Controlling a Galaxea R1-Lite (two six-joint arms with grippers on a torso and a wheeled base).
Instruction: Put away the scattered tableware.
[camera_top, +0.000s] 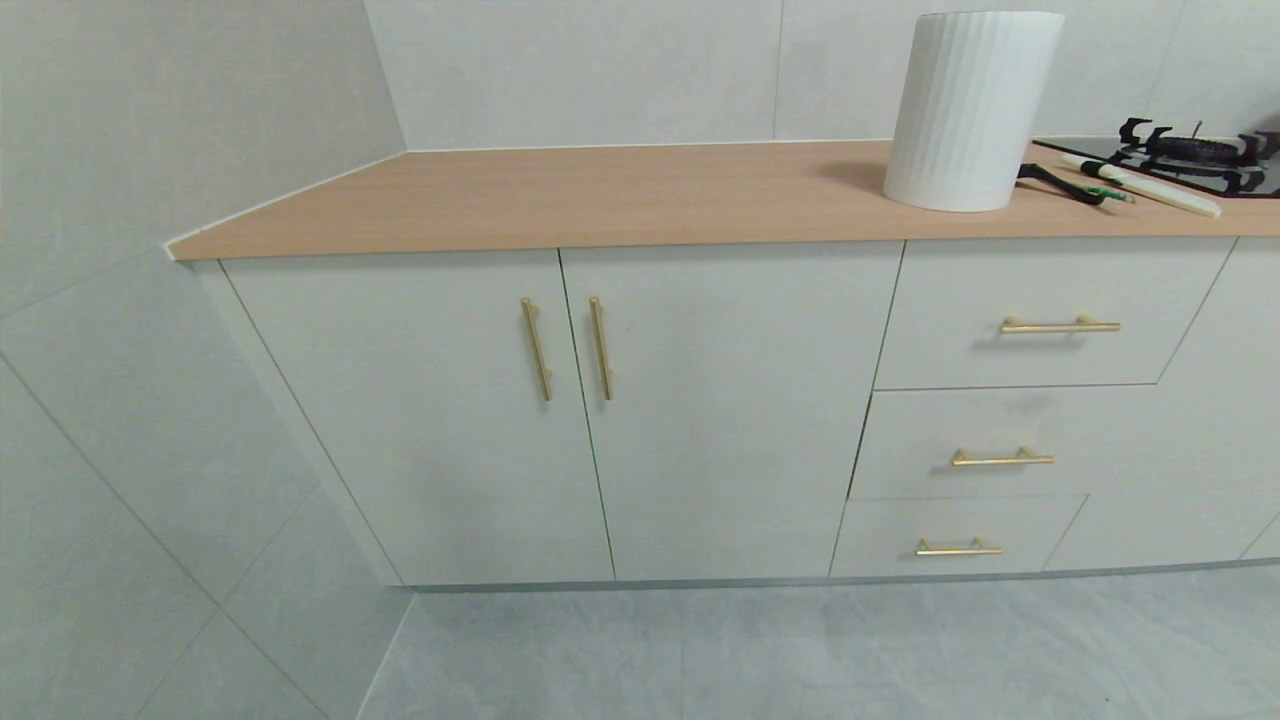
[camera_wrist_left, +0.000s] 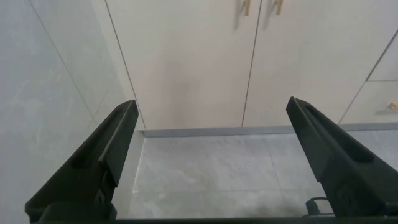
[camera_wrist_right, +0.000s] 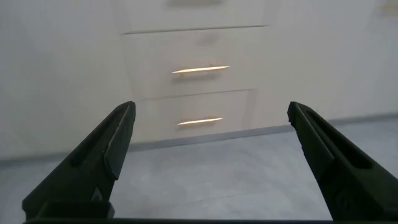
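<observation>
Tableware (camera_top: 1145, 186) lies on the countertop (camera_top: 600, 195), well apart from spread, empty left fingers (camera_wrist_left: 99, 158) and right fingers (camera_wrist_right: 102, 155).

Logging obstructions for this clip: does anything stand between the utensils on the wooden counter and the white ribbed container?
Nothing visible does: the black green-tipped utensil and the long white utensil lie right beside the white ribbed cylindrical container.
</observation>
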